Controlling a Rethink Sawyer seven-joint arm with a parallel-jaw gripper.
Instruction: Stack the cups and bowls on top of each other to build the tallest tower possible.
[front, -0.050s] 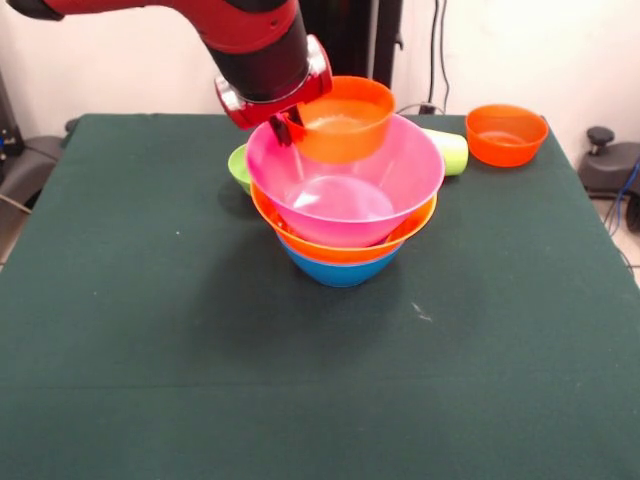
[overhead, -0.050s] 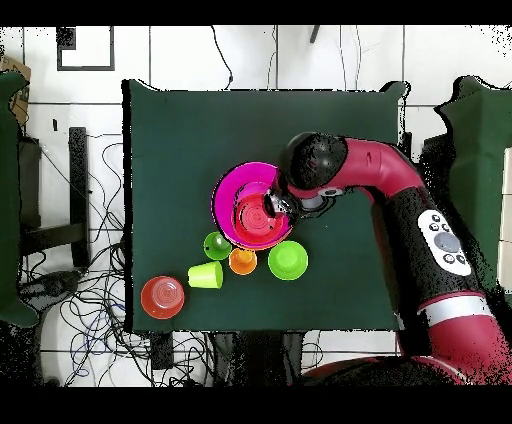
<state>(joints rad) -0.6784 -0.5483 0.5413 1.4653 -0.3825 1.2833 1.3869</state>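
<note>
Front view: the gripper (front, -0.050s: 287, 124) pinches the rim of an orange bowl (front, -0.050s: 345, 118) between its fingers, apparently just over the pink bowl (front, -0.050s: 345, 180) atop the tower (front, -0.050s: 343, 222) mid-table. Light, stiff, glossy plastic looks slippery, so the rim suits gripping.

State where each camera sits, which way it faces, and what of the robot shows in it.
Front view: across the table, facing the robot; the arm comes from above, its gripper on an orange bowl over the tower.
Overhead view: above, looking straight down; the whole arm reaches from the bottom right.
Shared: gripper, tower, green table.
</note>
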